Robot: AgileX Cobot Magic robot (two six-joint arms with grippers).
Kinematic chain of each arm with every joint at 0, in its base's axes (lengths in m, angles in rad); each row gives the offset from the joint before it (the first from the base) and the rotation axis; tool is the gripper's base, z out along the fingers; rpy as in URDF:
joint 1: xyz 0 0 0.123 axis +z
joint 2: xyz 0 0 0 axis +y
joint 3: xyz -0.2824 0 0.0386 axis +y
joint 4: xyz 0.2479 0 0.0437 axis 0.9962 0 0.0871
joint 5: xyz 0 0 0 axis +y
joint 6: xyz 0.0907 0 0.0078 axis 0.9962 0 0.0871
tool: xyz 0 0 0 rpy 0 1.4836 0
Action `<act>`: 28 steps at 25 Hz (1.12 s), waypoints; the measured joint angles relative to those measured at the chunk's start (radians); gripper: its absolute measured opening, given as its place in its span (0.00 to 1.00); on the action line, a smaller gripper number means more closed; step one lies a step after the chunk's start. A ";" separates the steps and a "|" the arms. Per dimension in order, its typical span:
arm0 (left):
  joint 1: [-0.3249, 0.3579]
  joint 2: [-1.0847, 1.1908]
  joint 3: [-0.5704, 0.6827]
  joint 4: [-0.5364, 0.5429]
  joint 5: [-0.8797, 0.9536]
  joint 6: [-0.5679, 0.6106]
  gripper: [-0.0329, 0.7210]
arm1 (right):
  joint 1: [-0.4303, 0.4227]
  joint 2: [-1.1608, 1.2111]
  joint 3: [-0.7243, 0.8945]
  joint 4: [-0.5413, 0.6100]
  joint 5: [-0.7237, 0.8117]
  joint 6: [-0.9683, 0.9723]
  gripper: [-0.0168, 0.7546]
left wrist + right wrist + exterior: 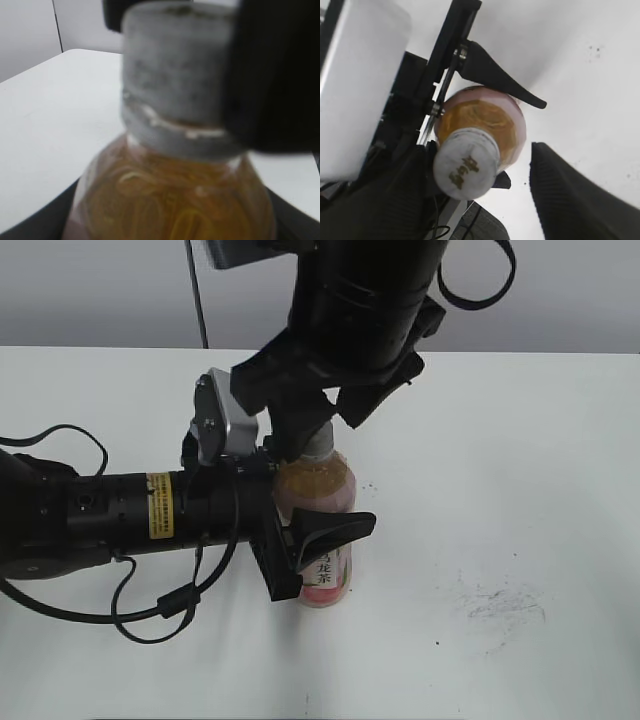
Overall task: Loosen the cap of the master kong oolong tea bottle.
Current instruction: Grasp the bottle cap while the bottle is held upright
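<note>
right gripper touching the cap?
Apart on one side: the right wrist view shows table between the cap and one finger of the right gripper.

Hidden and unclear parts around the bottle top

In the exterior view, the right gripper covers only the top of the cap. The left wrist view is blurred: the cap looks grey, its ribs unreadable, and the bottle below is cut off by the frame.

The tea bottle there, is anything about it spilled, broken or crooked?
No spill shows. The tea bottle stands upright, held by the left tool, its cap on. The only blemish is some dark scuff marks on the table to its right.
</note>
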 joint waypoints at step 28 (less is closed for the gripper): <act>0.000 0.000 0.000 0.008 0.000 0.004 0.64 | 0.001 0.000 -0.001 0.034 0.000 -1.261 0.38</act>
